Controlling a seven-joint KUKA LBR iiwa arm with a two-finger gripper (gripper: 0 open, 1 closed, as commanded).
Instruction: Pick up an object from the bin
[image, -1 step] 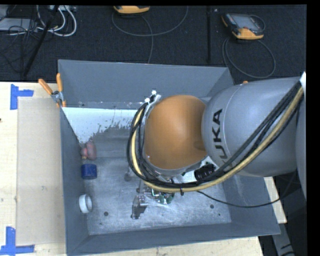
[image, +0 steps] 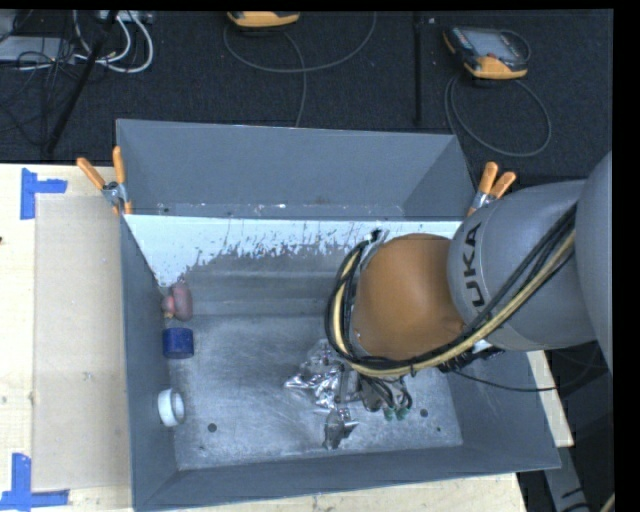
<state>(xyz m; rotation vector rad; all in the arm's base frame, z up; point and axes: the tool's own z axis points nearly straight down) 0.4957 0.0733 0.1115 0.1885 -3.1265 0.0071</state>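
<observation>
My gripper (image: 338, 428) reaches down from under the arm's orange cover to the bin floor, right of the middle and near the front wall. A crumpled silvery thing (image: 312, 377), like foil, lies just left of and behind it, touching or nearly touching the gripper's body. The cover hides where they meet, and I see nothing held.
Along the bin's left side lie a small pinkish lump (image: 179, 299), a blue cap-like cylinder (image: 178, 343) and a white ring-shaped cap (image: 171, 406), all well away from the gripper. The arm and its cables cover the bin's right half.
</observation>
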